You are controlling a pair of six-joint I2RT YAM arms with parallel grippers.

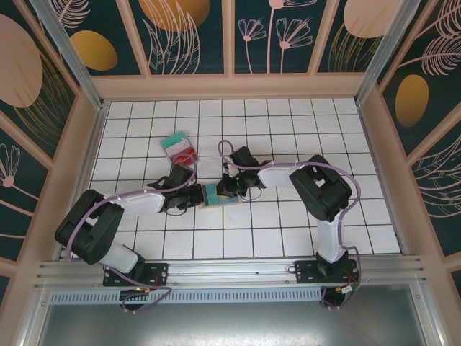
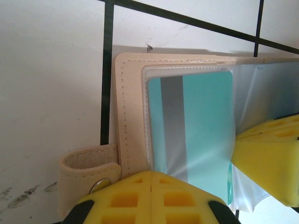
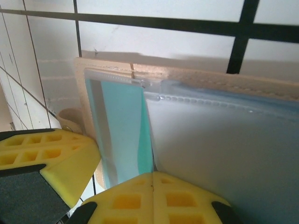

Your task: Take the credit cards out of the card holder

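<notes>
The tan card holder [image 1: 215,194] lies open on the white tiled table between my two grippers. A teal credit card [image 2: 205,126] with a grey stripe sits in its clear sleeve. The left gripper [image 2: 153,179] is shut, with its tips down on the holder's near edge [image 2: 128,116] beside the strap. The right gripper [image 3: 153,175] is shut where a bare strip of the teal card [image 3: 147,140] runs in between its tips, next to a cloudy sleeve page [image 3: 224,149]. In the top view the left gripper [image 1: 194,196] and right gripper [image 1: 230,189] flank the holder.
A small pile of loose cards [image 1: 180,148], teal and red, lies on the tiles behind the left arm. The holder's snap strap [image 2: 88,168] sticks out to the left. Dark patterned walls [image 1: 230,86] with tan frames enclose the table on three sides.
</notes>
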